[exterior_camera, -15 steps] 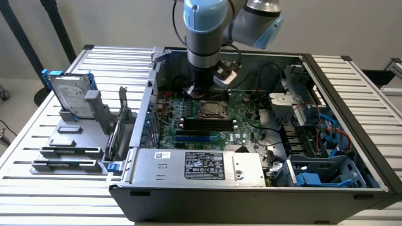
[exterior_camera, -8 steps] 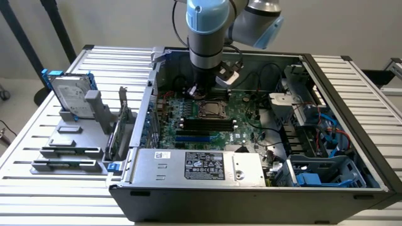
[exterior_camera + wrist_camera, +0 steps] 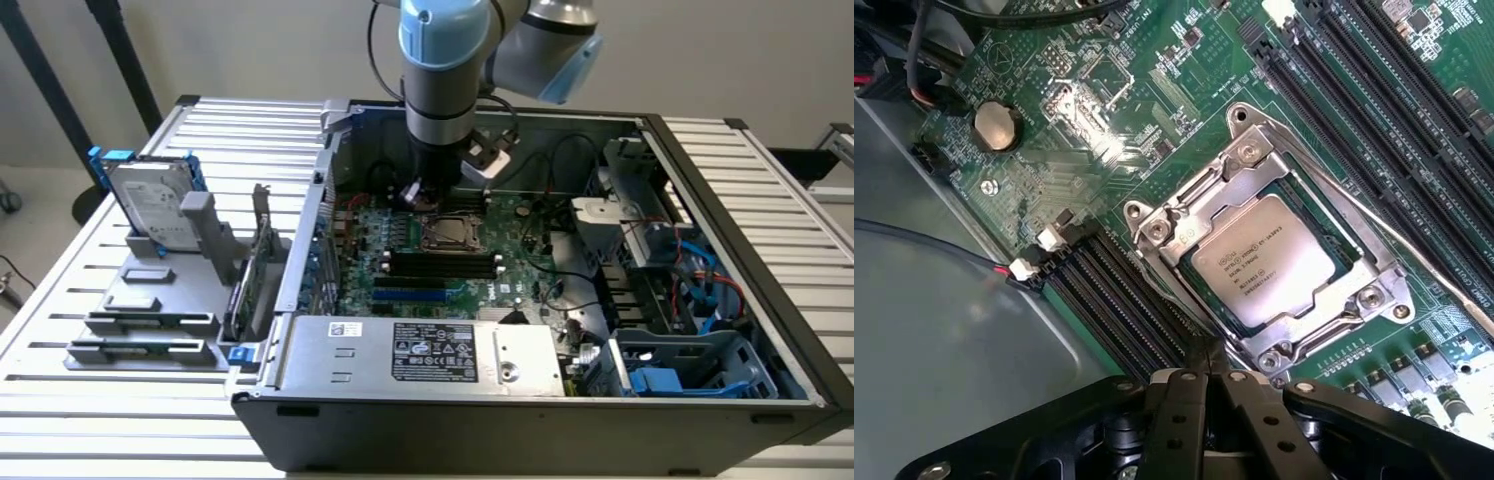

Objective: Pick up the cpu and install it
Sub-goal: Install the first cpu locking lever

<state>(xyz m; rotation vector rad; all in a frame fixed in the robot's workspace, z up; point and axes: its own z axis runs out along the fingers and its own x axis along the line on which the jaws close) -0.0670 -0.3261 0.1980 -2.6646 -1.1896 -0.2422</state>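
The cpu (image 3: 1264,262) sits in its socket (image 3: 1274,250) on the motherboard (image 3: 1104,110), silver lid up, with the metal frame around it and the thin retention lever (image 3: 1414,250) lying along one side. In the exterior view the socket (image 3: 450,233) lies near the middle of the board inside the open case (image 3: 534,420), and the arm (image 3: 441,90) reaches down just behind it. The gripper (image 3: 1204,365) has its fingers (image 3: 1194,380) pressed together on nothing, their tips hovering just off one corner of the frame. So the pick and the placing look done; the step in hand seems to be securing the chip. The next move likely calls for a careful push on the frame or lever without scraping the board or the black memory slots (image 3: 1124,300) beside it.
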